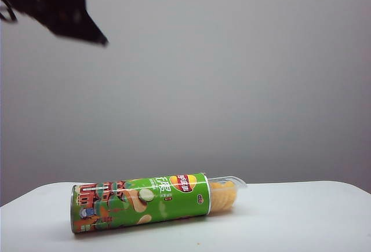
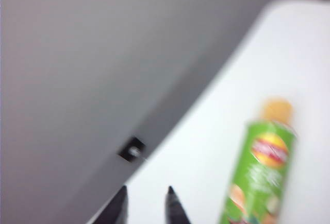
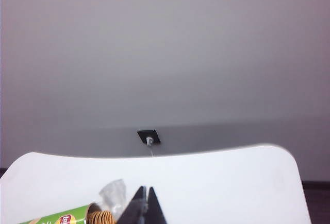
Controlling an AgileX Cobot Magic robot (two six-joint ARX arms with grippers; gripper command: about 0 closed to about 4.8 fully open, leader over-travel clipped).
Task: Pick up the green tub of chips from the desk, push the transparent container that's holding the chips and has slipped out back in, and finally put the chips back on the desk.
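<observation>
The green tub of chips [image 1: 139, 203] lies on its side on the white desk [image 1: 301, 217]. The transparent container [image 1: 229, 189] sticks out of the tub's right end, and stacked pale chips [image 1: 223, 196] show through it. My left gripper [image 2: 146, 189] is open with nothing between its fingers; it hangs high above the desk's left side [image 1: 99, 37], far from the tub [image 2: 260, 177]. My right gripper [image 3: 146, 189] is shut and empty, high above the desk. The exterior view does not show the right gripper.
A small black fitting [image 3: 148, 137] sits on the grey wall behind the desk's far edge [image 3: 154, 154]. It also shows in the blurred left wrist view as a fitting [image 2: 132, 150] past the desk's edge. The desk's rounded corners lie at both ends of its far edge.
</observation>
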